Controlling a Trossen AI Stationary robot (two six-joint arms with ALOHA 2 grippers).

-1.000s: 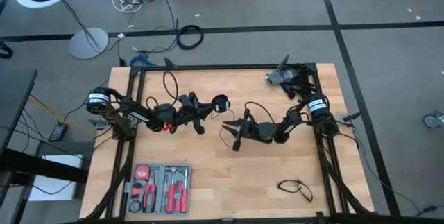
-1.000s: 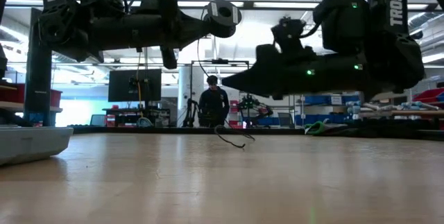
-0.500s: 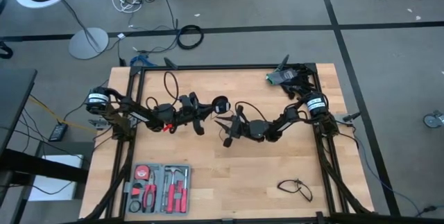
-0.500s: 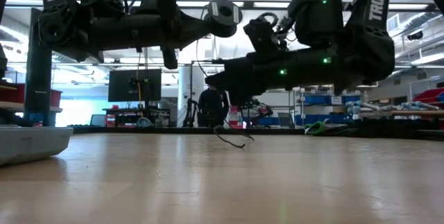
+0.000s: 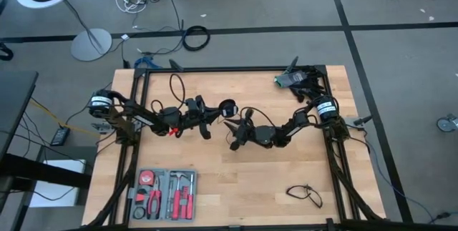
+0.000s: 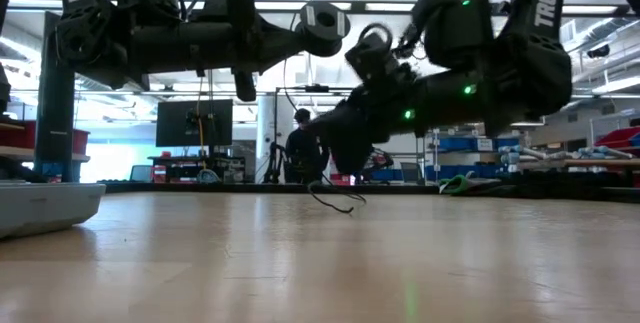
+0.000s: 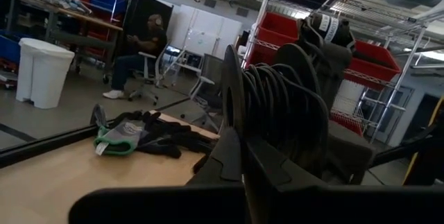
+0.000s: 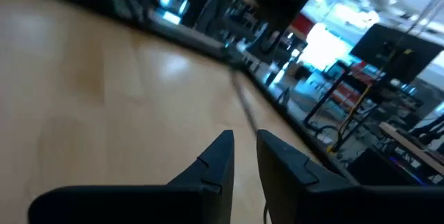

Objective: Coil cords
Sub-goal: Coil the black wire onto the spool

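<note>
Two grippers mid-table: left gripper (image 5: 215, 116) pinching the cord's (image 5: 174, 85) disc (image 5: 227, 107); right gripper (image 5: 232, 134) nearby, fingers nearly together, empty.

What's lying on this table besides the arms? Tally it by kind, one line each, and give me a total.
Cords: 2, the long cord held in the left gripper and the coiled cord at the front right
Tool case: 1
Dark glove bundle: 1
Total: 4
</note>
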